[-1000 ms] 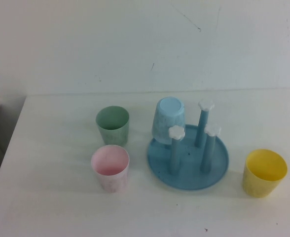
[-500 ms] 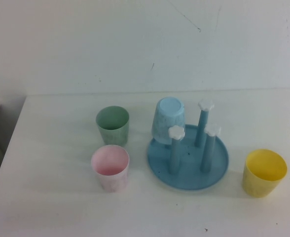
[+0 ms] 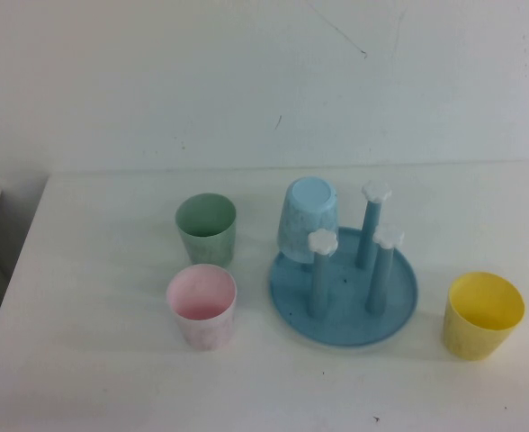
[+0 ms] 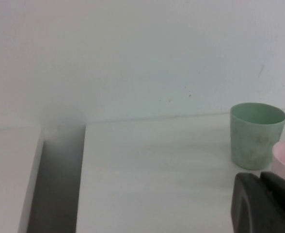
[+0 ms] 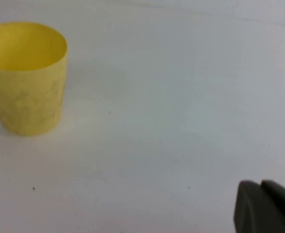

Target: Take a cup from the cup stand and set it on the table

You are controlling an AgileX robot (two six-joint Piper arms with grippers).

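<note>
nothing has moved since the earlier frame: yellow cup (image 3: 483, 315) stands on the table (image 3: 94, 378) beside the cup stand (image 3: 343, 301), so keep left gripper (image 4: 266, 204) and right gripper (image 5: 266, 206) low and clear, both jaws shut and empty.

Yellow cup (image 5: 27, 77) stands upright on the white table (image 5: 181, 97), mouth open and facing up, inside bare. Tapered sides, faint scuffing on the wall. A sliver of blue shows at the frame edge just beside the cup's rim. Right gripper (image 5: 264, 207): only a dark part of it in view, well apart from the cup. A few small dark specks on the tabletop.
</note>
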